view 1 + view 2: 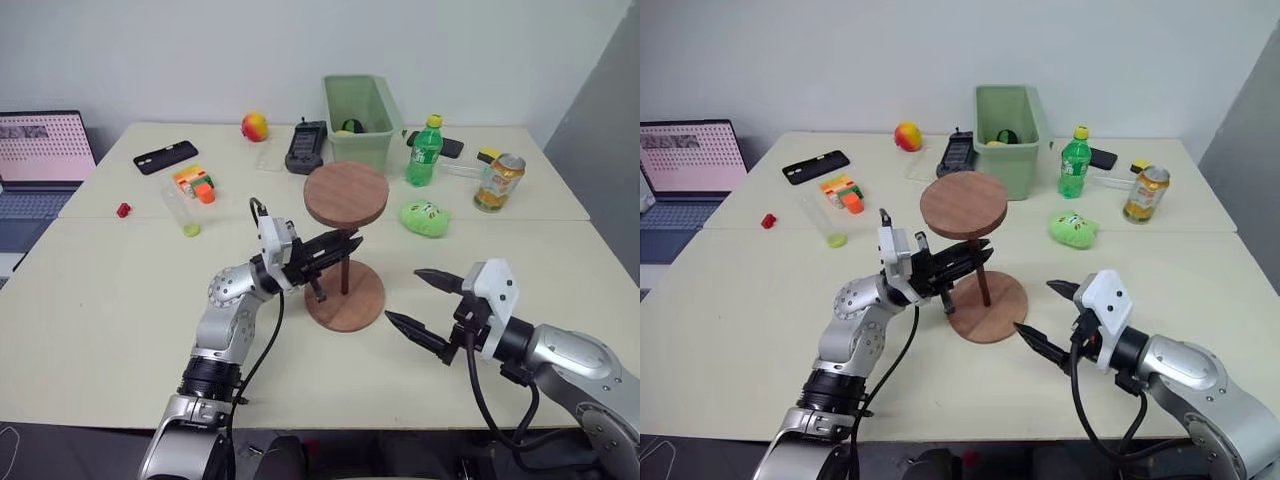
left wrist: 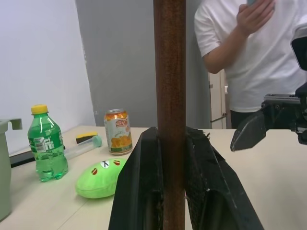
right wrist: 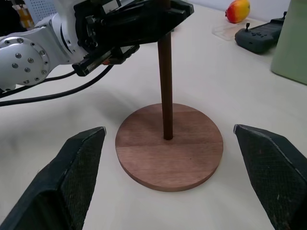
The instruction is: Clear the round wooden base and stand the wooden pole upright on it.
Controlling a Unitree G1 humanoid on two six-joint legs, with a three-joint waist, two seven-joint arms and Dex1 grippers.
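the left gripper [image 1: 345, 243] is clamped on the wooden pole [image 1: 346, 268], which stands upright with its lower tip on the middle of the round wooden base [image 1: 355, 307] and its fixed disc at the top. the base lies flat near the table [image 1: 110, 300] centre. the right gripper [image 1: 425, 303], at about four o'clock from the base, hangs just beside it with fingers spread wide, holding nothing. a green plush toy [image 1: 424, 217] lies at one o'clock from the base, a green bottle [image 1: 425, 152] beyond.

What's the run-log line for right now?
left pincer: shut on wooden pole | pole: upright, tip at centre of round wooden base | right pincer: open, beside base
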